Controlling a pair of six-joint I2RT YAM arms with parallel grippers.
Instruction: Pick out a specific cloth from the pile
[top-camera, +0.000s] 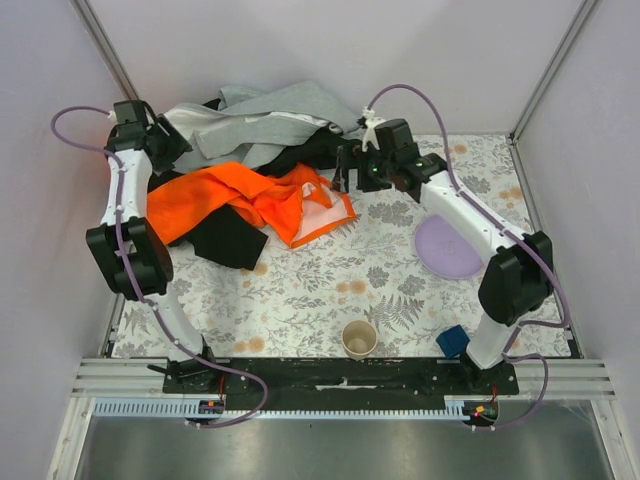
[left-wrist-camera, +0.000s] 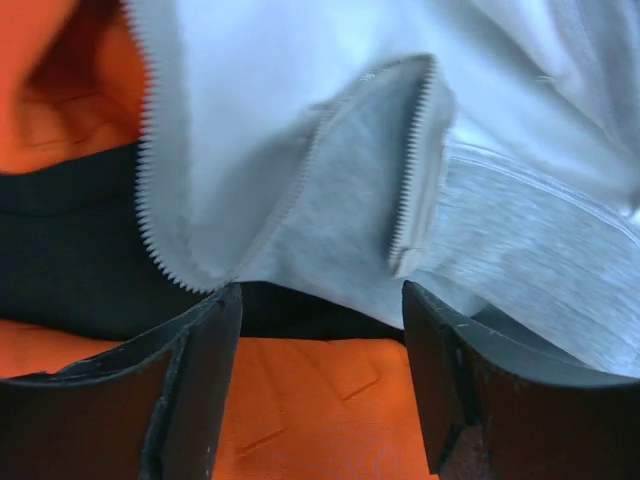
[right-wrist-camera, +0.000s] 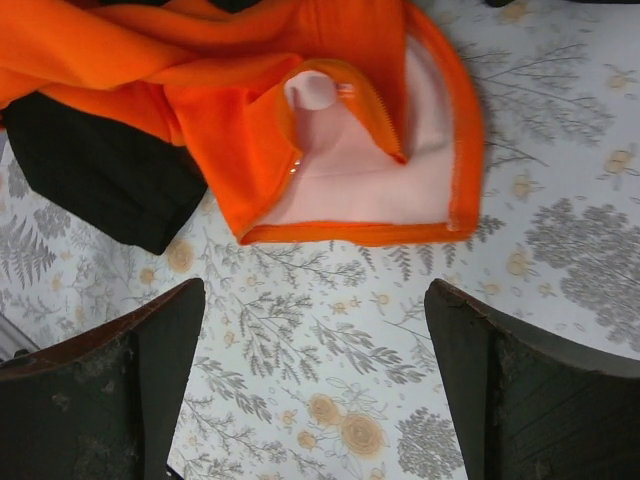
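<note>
The pile (top-camera: 250, 170) lies at the back left of the table: a grey zippered garment (top-camera: 270, 115) on top at the back, a bright orange garment (top-camera: 230, 195) with pale lining in front, and black fabric (top-camera: 228, 238) under them. No yellow-green cloth shows in any view; it is hidden or out of view. My left gripper (top-camera: 165, 140) is open at the pile's left end; in its wrist view it (left-wrist-camera: 320, 300) hovers over orange fabric (left-wrist-camera: 320, 400), with the grey garment (left-wrist-camera: 330, 150) just ahead. My right gripper (top-camera: 343, 175) is open and empty (right-wrist-camera: 315, 290) above the floral tablecloth, beside the orange garment's lined corner (right-wrist-camera: 350, 170).
A purple plate (top-camera: 447, 247) lies at the right, by the right arm. A paper cup (top-camera: 359, 338) stands near the front edge, and a small blue object (top-camera: 452, 340) sits by the right arm's base. White walls enclose the table on three sides.
</note>
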